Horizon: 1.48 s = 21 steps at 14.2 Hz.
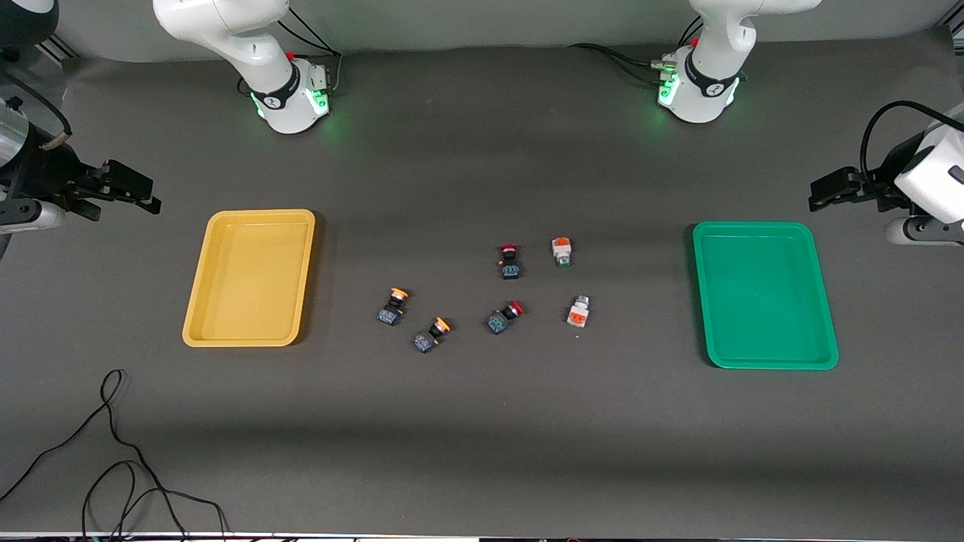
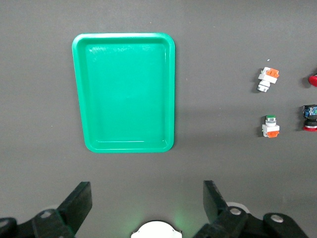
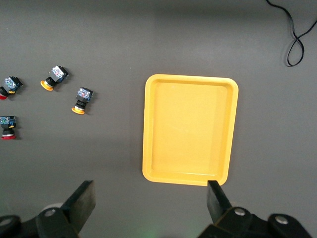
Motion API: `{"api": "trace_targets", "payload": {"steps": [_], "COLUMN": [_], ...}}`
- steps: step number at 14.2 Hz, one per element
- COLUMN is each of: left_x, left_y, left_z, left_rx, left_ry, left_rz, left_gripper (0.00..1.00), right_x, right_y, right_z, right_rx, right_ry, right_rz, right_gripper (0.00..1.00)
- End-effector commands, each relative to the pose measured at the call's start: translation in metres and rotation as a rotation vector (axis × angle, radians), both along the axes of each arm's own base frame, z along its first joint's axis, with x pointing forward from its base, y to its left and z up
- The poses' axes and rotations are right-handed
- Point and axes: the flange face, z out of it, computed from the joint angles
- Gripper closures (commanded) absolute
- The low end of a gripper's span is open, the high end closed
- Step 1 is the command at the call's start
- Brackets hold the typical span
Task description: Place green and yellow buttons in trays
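Two yellow-capped buttons lie on the mat near the yellow tray. Two white buttons with orange patches lie nearer the green tray. Both trays hold nothing. My right gripper is open and empty, in the air beside the yellow tray at the right arm's end. My left gripper is open and empty, in the air beside the green tray. The left wrist view shows the green tray and white buttons. The right wrist view shows the yellow tray and yellow-capped buttons.
Two red-capped black-and-blue switches lie between the yellow-capped and white buttons. A black cable loops on the mat near the front edge at the right arm's end. The arm bases stand at the back.
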Motion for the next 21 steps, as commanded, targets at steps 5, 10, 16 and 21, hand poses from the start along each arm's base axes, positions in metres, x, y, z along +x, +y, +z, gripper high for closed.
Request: {"api": "trace_targets", "payload": {"steps": [5,10,16,21], "left_x": [-0.002,-0.021,-0.058,-0.114], "left_y": [-0.002,-0.046,-0.194,-0.3], "left_z": [-0.006,-0.043,-0.098,-0.125], "left_rx": [0.015,0.009,-0.01,-0.016], "left_ry": [0.014,0.004,-0.033,-0.077], "left_rz": [-0.016,-0.027,0.015,0.05], "left_gripper": [0.0,0.0,0.0,0.0], "right_x": [0.006,0.024,0.036,0.047], "right_y": [0.035,0.121,0.242,0.265], "right_z": [-0.044,-0.105,-0.235,-0.338], "right_rx": [-0.002,0.027,-0.08,-0.108], "right_ry": [0.124,0.201,0.196,0.145], "right_rz": [0.036,-0.061,-0.191,-0.301], "right_gripper": [0.0,0.0,0.0,0.0]}}
